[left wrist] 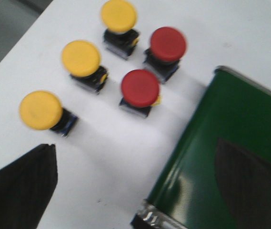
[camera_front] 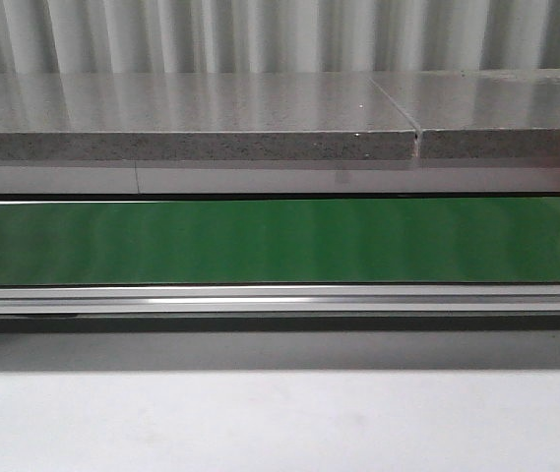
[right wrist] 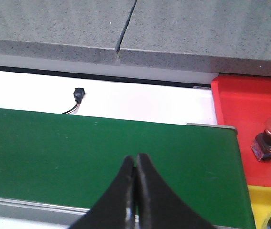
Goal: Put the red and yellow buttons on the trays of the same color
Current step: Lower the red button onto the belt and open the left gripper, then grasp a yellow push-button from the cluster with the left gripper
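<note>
Currently, five buttons (left wrist: 140,88) are sitting beside the green belt (left wrist: 230,157), ahead of the left gripper's (left wrist: 140,191) wide-open jaws, while the right gripper (right wrist: 135,186) is hanging closed over that belt near a red tray (right wrist: 245,114) holding one red button (right wrist: 270,138).

- The front view looks level and forward, close over the green conveyor belt (camera_front: 280,241) toward a grey stone ledge (camera_front: 191,118).
- The left wrist view looks steeply down, near, at one belt end (left wrist: 230,157).
- The right wrist view looks forward and down over the belt (right wrist: 102,157); it shares belt and ledge (right wrist: 54,28) with the front view.
</note>
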